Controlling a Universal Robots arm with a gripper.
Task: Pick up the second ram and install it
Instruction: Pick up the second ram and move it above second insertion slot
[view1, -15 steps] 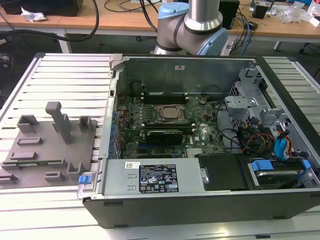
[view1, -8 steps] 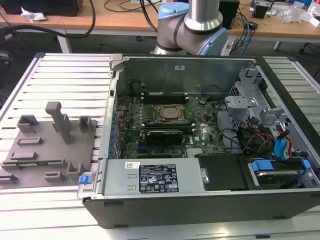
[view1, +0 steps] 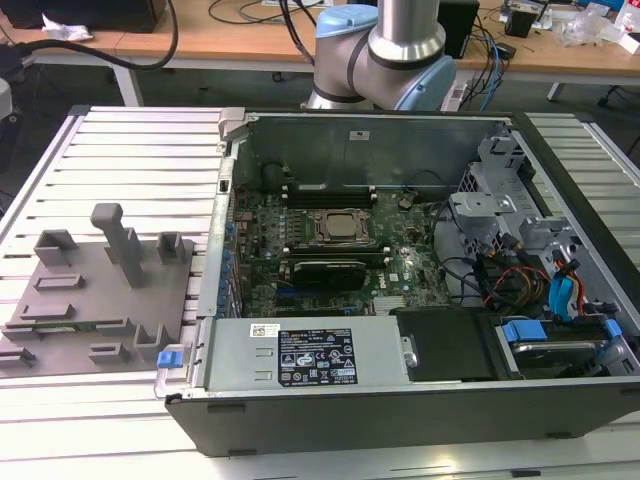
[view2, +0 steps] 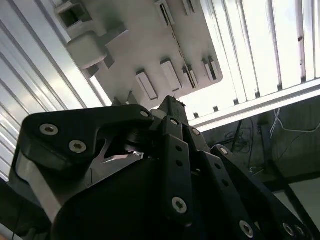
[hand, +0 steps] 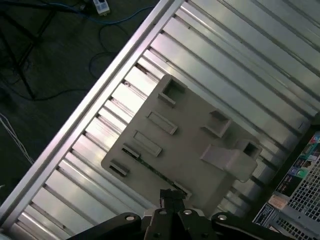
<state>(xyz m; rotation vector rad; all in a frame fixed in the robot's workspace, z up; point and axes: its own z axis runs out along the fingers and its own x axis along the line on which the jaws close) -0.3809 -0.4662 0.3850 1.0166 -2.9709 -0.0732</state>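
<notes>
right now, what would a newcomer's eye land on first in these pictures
The open computer case, its green motherboard exposed, takes up the exterior view's centre and right. On that view's left a grey holder plate with raised blocks lies on the slatted metal table. In the first wrist view the black claw hangs over that plate.

Your arm (view1: 385, 40): grey tube, pale-blue joint caps, standing at top of exterior view. Your pincer (hand: 172, 196) black, aimed downward, held aloft. First wrist view: linkage bars converge on single tip, jaws pressed together. Second wrist view: pincer (view2: 170, 104) same, closed.
</notes>
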